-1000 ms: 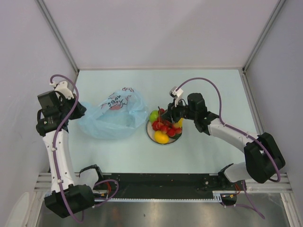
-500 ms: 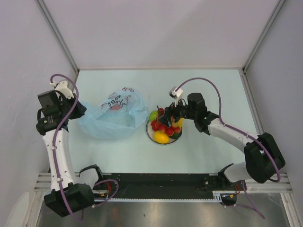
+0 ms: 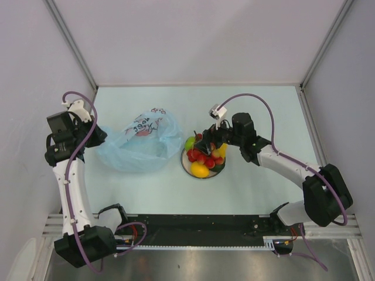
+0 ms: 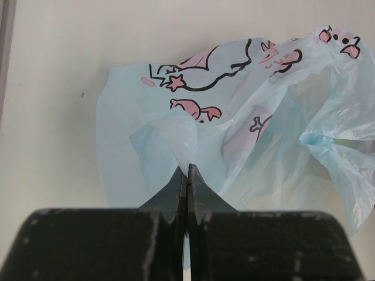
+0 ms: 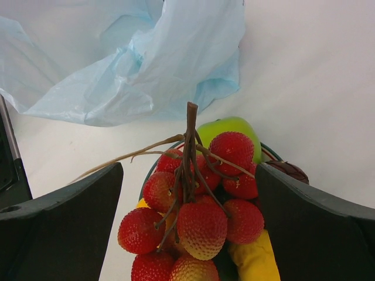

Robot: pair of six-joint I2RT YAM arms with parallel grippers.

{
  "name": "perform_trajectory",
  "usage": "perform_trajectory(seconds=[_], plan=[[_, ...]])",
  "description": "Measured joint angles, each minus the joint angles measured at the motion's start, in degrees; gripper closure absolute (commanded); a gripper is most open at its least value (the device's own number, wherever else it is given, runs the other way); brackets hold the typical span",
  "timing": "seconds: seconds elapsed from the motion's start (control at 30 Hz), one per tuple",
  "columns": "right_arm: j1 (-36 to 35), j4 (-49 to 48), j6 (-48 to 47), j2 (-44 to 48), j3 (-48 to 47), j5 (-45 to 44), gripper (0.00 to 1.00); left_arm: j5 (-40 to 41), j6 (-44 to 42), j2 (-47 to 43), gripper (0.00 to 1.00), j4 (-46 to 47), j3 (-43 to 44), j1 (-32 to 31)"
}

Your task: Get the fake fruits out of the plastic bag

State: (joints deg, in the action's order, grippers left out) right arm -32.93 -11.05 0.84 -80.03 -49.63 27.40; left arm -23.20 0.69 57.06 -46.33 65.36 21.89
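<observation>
The light-blue plastic bag (image 3: 139, 143) lies crumpled left of centre, with pink print on it (image 4: 246, 117). My left gripper (image 4: 187, 171) is shut on a fold of its edge, at the bag's left side (image 3: 95, 136). The fake fruits sit piled on a plate (image 3: 186, 165) right of the bag. They are a cluster of red berries (image 5: 199, 216) on a brown stem, a green apple (image 5: 231, 130), two yellow pieces and dark fruits. My right gripper (image 5: 188, 175) hangs open just above the pile (image 3: 210, 144), a finger on either side of the berries, touching none. I cannot see inside the bag.
A dark round fruit (image 5: 287, 171) peeks out beside my right finger. The bag's loose right flap (image 5: 176, 64) lies close to the plate's far-left rim. Grey walls enclose the table on three sides, with the rail of arm bases (image 3: 199, 234) at the near edge.
My right gripper has opened wide, letting go of the red berry cluster, which now rests on the plate, and it has drawn back slightly. The left arm and bag have not moved.
</observation>
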Motion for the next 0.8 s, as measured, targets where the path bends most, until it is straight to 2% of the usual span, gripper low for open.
perform_trajectory(seconds=[0.47, 0.67, 0.7, 0.73, 0.77, 0.8], plan=[[0.0, 0.4, 0.2, -2.1, -2.0, -0.2, 0.0, 0.0, 0.0, 0.0, 1.0, 0.1, 0.0, 0.0], [0.2, 7.0, 1.1, -2.1, -9.4, 0.8, 0.0, 0.0, 0.0, 1.6, 1.0, 0.2, 0.1, 0.1], [0.7, 8.7, 1.8, -2.1, -11.7, 1.3, 0.0, 0.0, 0.0, 1.8, 0.67, 0.3, 0.1, 0.0], [1.6, 10.2, 2.6, -2.1, -14.0, 2.1, 0.0, 0.0, 0.0, 2.0, 0.43, 0.4, 0.1, 0.0], [2.4, 11.0, 3.1, -2.1, -16.0, 2.5, 0.0, 0.0, -0.2, 2.1, 0.08, 0.4, 0.1, 0.1], [3.5, 12.2, 3.8, -2.1, -18.4, 3.2, 0.0, 0.2, -0.5, 2.1, 0.0, 0.5, 0.1, 0.0]])
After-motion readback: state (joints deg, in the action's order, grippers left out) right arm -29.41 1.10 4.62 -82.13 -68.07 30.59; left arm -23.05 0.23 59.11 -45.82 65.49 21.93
